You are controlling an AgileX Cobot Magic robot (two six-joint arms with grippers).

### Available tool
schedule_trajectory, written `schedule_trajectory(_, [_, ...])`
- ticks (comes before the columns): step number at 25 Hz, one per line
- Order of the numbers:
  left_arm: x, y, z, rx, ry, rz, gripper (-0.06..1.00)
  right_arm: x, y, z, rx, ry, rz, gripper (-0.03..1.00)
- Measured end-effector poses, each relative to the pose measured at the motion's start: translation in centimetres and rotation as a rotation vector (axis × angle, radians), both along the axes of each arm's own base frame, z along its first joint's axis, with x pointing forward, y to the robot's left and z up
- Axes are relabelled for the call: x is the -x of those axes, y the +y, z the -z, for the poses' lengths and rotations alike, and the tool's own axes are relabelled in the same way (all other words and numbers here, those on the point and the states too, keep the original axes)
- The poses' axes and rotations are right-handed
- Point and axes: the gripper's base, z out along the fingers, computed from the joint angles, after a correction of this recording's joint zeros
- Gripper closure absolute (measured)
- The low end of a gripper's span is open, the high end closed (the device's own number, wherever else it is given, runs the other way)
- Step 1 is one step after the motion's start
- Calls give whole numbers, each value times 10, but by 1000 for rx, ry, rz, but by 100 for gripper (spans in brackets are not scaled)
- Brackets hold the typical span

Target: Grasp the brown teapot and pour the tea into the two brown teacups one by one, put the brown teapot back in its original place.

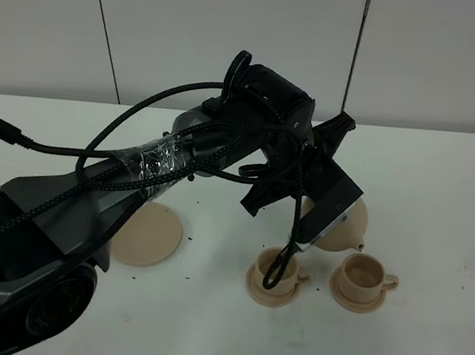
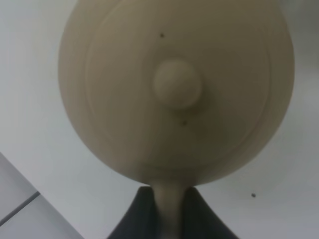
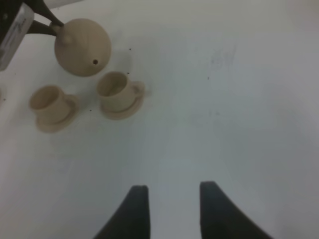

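Teapot (image 1: 347, 220) is held over the table (image 1: 426, 342), pinched by its handle in the clenched left end effector (image 2: 169, 211); the right end effector (image 3: 172, 209) is spread, nothing in it. The wide saucer (image 1: 149, 234) sits bare, well apart. One cup (image 1: 277, 275) and a second cup (image 1: 364, 277) are set just below the spout. Tipped too fast or off-line, tea could be splashed past those small rims.

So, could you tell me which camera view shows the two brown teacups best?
The right wrist view: both teacups are fully visible and unobstructed. The exterior high view shows both too, but a cable crosses the left-hand one. The left wrist view shows only the teapot, no cups.
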Motion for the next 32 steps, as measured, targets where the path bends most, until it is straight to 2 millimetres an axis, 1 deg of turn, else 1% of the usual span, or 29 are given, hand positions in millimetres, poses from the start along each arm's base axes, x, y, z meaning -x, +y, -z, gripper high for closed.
schedule_trajectory(6, [1, -2, -1, -41, -36, 30, 77, 0, 0, 0, 0, 0, 0, 72])
schedule_trajectory(21, [4, -12, -3, -34, -87, 92, 77, 0, 0, 0, 0, 0, 0, 72])
schedule_trajectory(32, [4, -12, -3, -55, -99, 135, 77, 0, 0, 0, 0, 0, 0, 72])
